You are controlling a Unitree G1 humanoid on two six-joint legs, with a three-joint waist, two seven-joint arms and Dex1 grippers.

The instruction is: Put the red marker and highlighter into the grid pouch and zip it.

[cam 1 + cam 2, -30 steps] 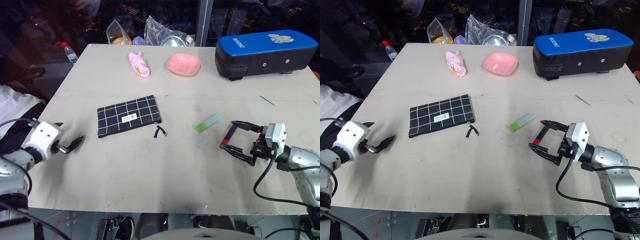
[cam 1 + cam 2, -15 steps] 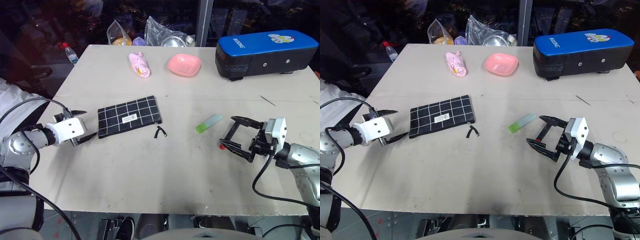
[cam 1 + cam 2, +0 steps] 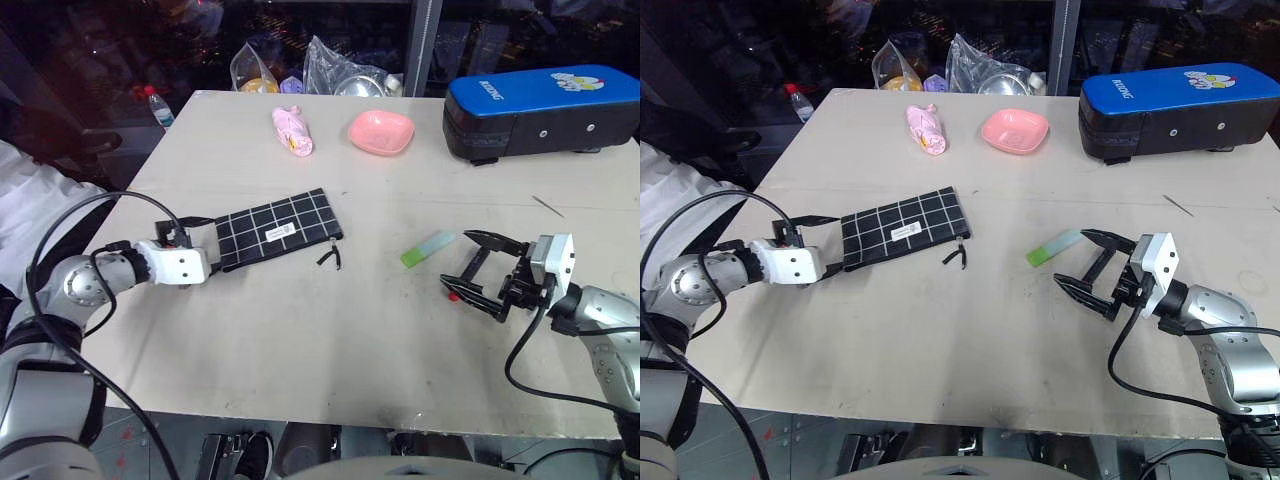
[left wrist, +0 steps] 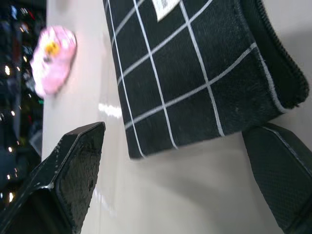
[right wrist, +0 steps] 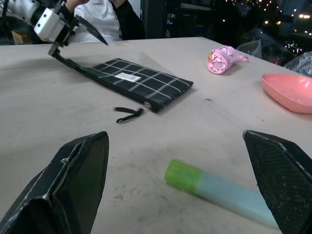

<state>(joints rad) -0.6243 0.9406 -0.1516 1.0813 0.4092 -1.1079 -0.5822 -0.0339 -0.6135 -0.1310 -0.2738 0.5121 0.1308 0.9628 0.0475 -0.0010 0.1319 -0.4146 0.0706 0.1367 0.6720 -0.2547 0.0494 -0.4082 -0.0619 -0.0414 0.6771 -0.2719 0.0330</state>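
The left end effector (image 3: 208, 250) has swung in from the tabletop (image 3: 300, 330) edge to straddle the pouch (image 3: 275, 228) end, fingers apart, seemingly to grip it, while the right end effector (image 3: 478, 272), also apart, waits by the highlighter (image 3: 427, 248), its finger hiding most of the red marker (image 3: 453, 296)

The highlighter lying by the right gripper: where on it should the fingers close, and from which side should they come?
Grip the highlighter across its middle, where green body meets pale cap, coming from above with the fingers spanning its short width. It lies flat on the table, angled, with bare surface along both long sides, so probably nothing blocks that approach. The open right gripper sits just beside it.
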